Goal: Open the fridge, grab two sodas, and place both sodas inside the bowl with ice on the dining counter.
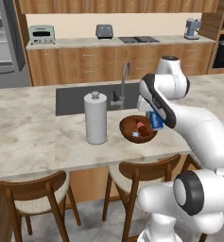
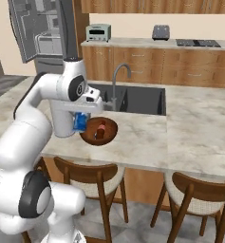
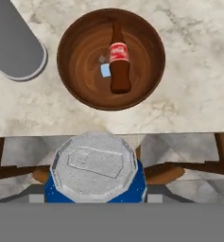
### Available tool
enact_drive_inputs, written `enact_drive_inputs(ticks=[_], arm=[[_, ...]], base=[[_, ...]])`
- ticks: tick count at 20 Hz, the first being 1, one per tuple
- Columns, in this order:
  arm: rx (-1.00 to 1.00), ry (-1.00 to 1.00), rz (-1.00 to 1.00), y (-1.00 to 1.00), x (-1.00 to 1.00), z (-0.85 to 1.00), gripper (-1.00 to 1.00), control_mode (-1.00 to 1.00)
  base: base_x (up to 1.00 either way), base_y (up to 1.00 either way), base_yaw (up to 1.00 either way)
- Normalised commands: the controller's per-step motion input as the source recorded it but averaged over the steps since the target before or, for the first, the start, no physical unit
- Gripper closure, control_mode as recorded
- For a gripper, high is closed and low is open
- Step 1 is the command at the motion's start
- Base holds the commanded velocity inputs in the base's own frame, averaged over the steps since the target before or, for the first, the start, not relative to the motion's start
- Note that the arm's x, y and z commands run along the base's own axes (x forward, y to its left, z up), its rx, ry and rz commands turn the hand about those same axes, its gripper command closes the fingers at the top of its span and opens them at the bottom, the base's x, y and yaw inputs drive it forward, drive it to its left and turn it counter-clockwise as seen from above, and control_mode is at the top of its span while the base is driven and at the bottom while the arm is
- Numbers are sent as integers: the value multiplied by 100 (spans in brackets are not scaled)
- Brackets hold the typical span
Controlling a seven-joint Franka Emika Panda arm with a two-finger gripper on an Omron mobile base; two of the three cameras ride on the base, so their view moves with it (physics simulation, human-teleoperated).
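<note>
The reddish-brown bowl stands on the beige dining counter near its front edge. In the bowl lies the dark brown soda bottle with a red label, beside pale ice bits. My gripper is shut on the blue soda can, which hangs upright just outside the bowl's near rim, over the counter edge. The fridge stands at the back with its door open.
A paper towel roll stands beside the bowl. Behind them are the dark sink and grey tap. Wooden chairs sit under the counter edge below the can.
</note>
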Motion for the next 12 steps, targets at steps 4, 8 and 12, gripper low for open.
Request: enact_drive_inputs(ticks=[4,8,12], arm=[[0,5,12,-15,54,-38,100,-100],[0,1,27,-10,45,-39,100,-100],[0,4,28,-1,37,-33,100,-100]], base=[[0,0,0],[0,0,0],[0,0,0]])
